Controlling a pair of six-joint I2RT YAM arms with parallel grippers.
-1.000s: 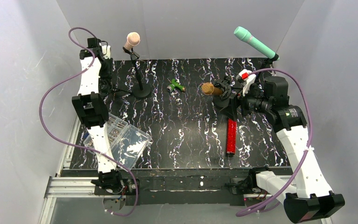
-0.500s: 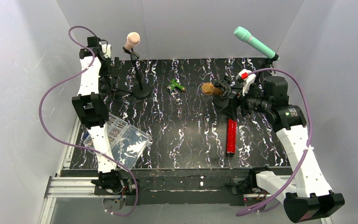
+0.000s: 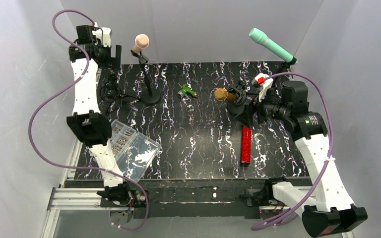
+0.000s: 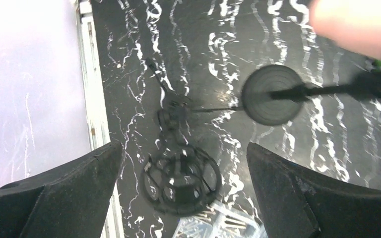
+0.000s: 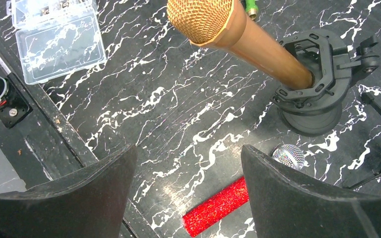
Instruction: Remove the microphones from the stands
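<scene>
Top view, microphones: three sit in stands on the table [image 3: 198, 144]. A pink microphone [image 3: 140, 43] is at eleven o'clock, a gold microphone [image 3: 223, 94] just right of centre, and a teal microphone [image 3: 270, 44] at one o'clock. Which one the task means is unclear.
Top view, hands: the left gripper [image 3: 115, 53] hangs at nine o'clock of the pink one, not touching it. The right gripper [image 3: 241, 106] hangs at five o'clock of the gold one.
Left wrist view: the jaws are spread wide, with nothing between them. The pink stand's round base [image 4: 272, 94] is at two o'clock. An empty black mount [image 4: 181, 178] stands at six o'clock.
Right wrist view: the jaws are spread wide and empty. The gold microphone slants through its black clip [image 5: 317, 74] at one o'clock. A red glitter microphone [image 5: 216, 206] lies at five o'clock.
Risk, pink stand: its rod is slim and its base small, so a sideways pull would likely tip it.
Risk, gold clip: the clip looks snug, so a pull could drag the stand onto the red microphone.
</scene>
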